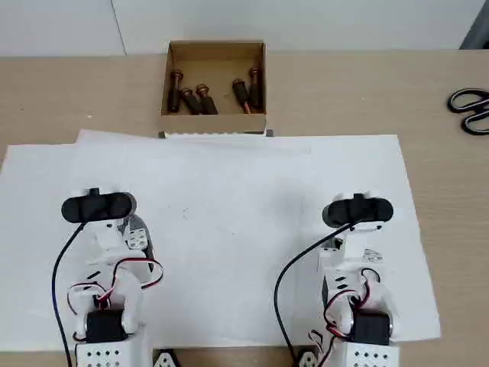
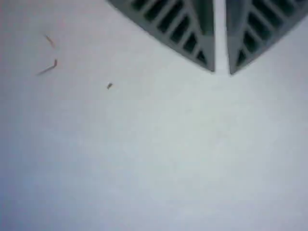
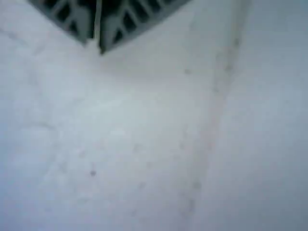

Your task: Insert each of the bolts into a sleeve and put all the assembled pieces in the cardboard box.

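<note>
Five assembled pieces [image 1: 206,99] lie inside the cardboard box [image 1: 216,122], which stands on the wooden surface [image 1: 344,92] just past the far edge of the white paper [image 1: 244,229]. Each piece is a dark sleeve with a copper-coloured bolt head at one end. Three lie toward one side of the box and two toward the other. The left gripper [image 2: 221,72] hangs over the paper with only a thin slit between its fingers, holding nothing. The right gripper [image 3: 95,47] is likewise closed and empty. Black-handled scissors [image 1: 470,109] lie well apart.
</note>
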Controlling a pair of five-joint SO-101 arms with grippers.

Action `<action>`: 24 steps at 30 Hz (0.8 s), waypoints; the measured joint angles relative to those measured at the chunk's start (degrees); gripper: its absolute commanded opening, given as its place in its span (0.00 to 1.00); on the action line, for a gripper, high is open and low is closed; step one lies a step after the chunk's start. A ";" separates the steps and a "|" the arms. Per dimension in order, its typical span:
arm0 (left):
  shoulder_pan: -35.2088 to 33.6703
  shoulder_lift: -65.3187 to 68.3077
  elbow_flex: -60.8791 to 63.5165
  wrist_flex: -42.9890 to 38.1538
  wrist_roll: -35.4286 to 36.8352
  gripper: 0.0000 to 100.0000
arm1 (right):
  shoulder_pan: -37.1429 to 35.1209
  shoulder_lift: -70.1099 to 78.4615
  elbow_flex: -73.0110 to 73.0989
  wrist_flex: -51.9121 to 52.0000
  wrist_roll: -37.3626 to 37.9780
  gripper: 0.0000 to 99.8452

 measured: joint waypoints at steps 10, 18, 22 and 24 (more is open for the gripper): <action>0.00 0.00 0.00 0.00 0.00 0.01 | 0.00 0.00 1.23 0.00 0.00 0.00; 0.00 0.00 0.00 0.00 0.00 0.01 | 0.00 0.00 1.23 0.00 0.00 0.00; 0.00 0.00 0.00 0.00 0.00 0.01 | 0.00 0.00 1.23 0.00 0.00 0.00; 0.00 0.00 0.00 0.00 0.00 0.01 | 0.00 0.00 1.23 0.00 0.00 0.00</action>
